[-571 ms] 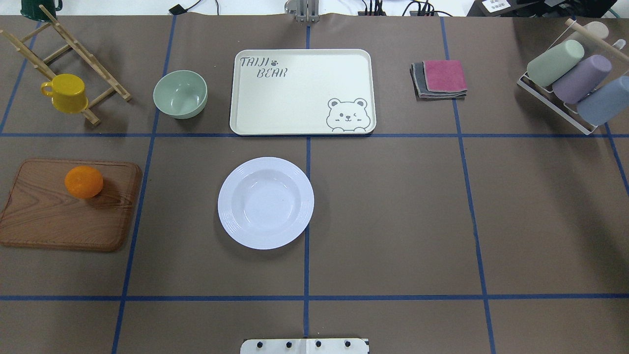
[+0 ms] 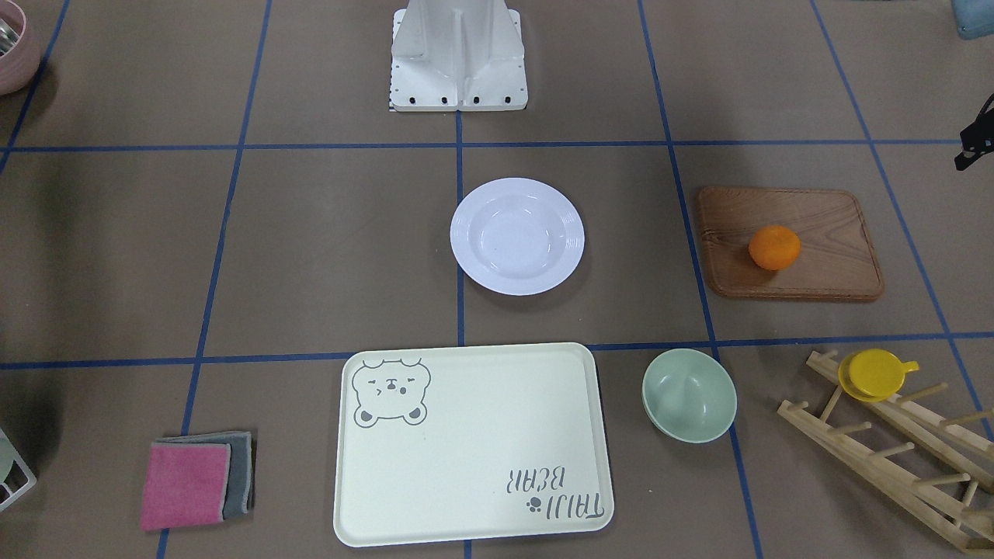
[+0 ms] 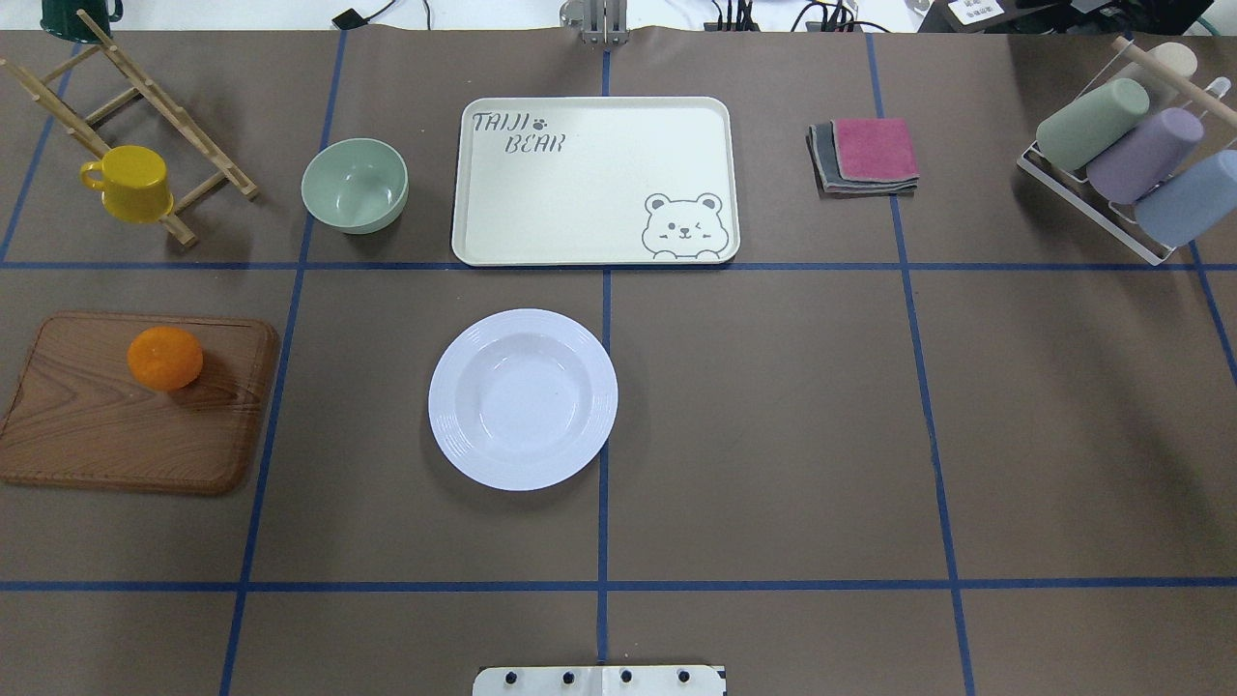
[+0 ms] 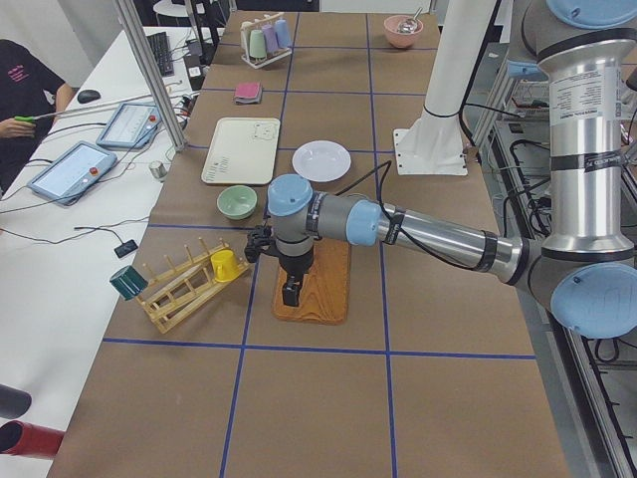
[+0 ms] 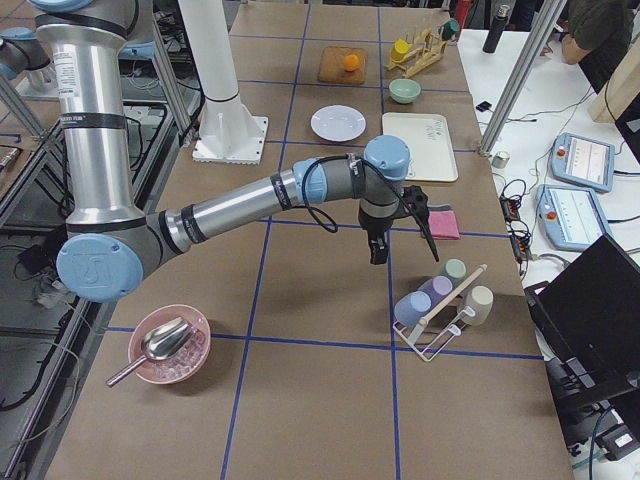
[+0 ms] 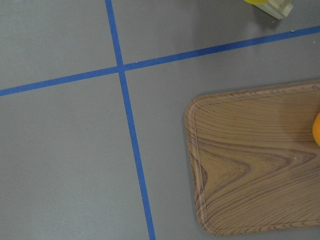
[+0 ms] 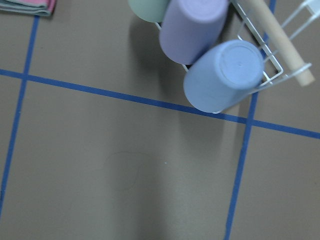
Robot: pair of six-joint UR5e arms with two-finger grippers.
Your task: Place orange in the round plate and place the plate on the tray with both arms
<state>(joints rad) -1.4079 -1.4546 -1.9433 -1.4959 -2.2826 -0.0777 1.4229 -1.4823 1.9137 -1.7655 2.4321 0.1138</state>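
Compared with the earlier overhead picture, nothing on the desk has moved. The orange, the plate and the tray lie at the same places, and no arm has come into that view.

The orange rests on the wooden board, on the robot's left side of the desk. The plate is empty and stands near the middle of the desk, well apart from the orange. The tray is also empty and lies beyond the plate, on the far side from the robot, with a green bowl just beside it.

In the view from the left end, the left tool hangs pointing down over the board. The orange is hidden there behind the wrist. The left wrist camera shows two corners of the board and only a thin slice of the orange at the right edge of the picture. The fingers of this tool are apart.

In the view from the right end, the right tool hangs over bare desk, near the pink cloth. It is well apart from the plate and far from the orange. Its wrist camera looks down on a blue cup in a wire rack. Its fingers are apart too.
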